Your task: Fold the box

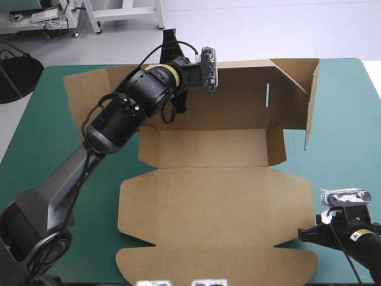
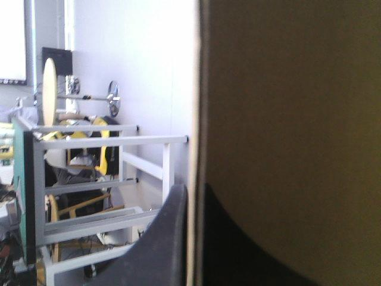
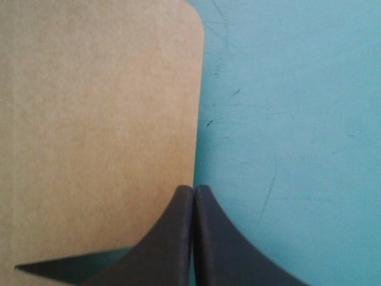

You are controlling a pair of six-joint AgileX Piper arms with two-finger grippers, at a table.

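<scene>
**Fig.** The brown box [image 1: 214, 196] is lying as a cut sheet across the middle of the teal-green table [image 1: 41, 119]. Its near panels are resting flat, its far panel is tilting up, and the flap [image 1: 309, 101] at the far right is standing upright.

The left gripper [image 1: 171, 47] is pinching the far panel's top edge, with the board passing between its black fingers [image 2: 169, 238]. The right gripper [image 3: 194, 190] is hovering clenched and empty at the sheet's near right corner, partly over bare table.

The board is looking light and stiff, likely bending only along its scored creases. Its plain face is probably offering little friction. Free edges and flap tips are appearing the best holds, a flat panel giving nothing to pinch.

A narrow slot [image 1: 268, 94] is showing in the far panel. No brand, label or writing is showing anywhere on the board.
</scene>
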